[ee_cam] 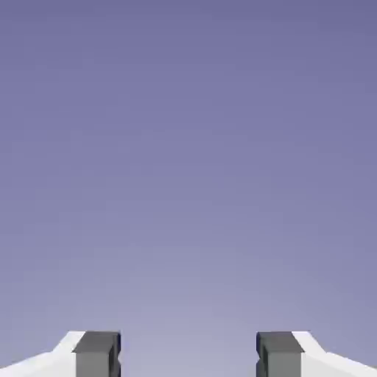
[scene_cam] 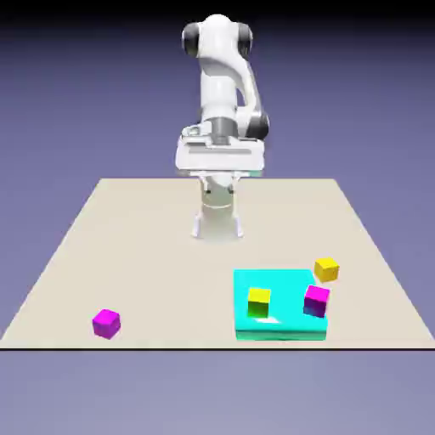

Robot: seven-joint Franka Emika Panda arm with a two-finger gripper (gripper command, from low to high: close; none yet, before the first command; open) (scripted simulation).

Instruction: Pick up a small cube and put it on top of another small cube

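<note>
With the tool [ee_cam: 188, 355] released and holding nothing, one small magenta cube [scene_cam: 106, 323] sits alone near the bench's [scene_cam: 153, 238] front edge, the other magenta cube [scene_cam: 316, 300] atop the cyan slab [scene_cam: 280, 327].

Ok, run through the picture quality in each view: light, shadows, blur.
Exterior view: sharp, evenly lit, some glare on the white arm; the flat cyan slab shows a darker front wall, and the backdrop darkens toward the top. Hand view: only blue-violet backdrop, paler lower down, with crisp small grey finger tips standing apart, nothing between.
</note>
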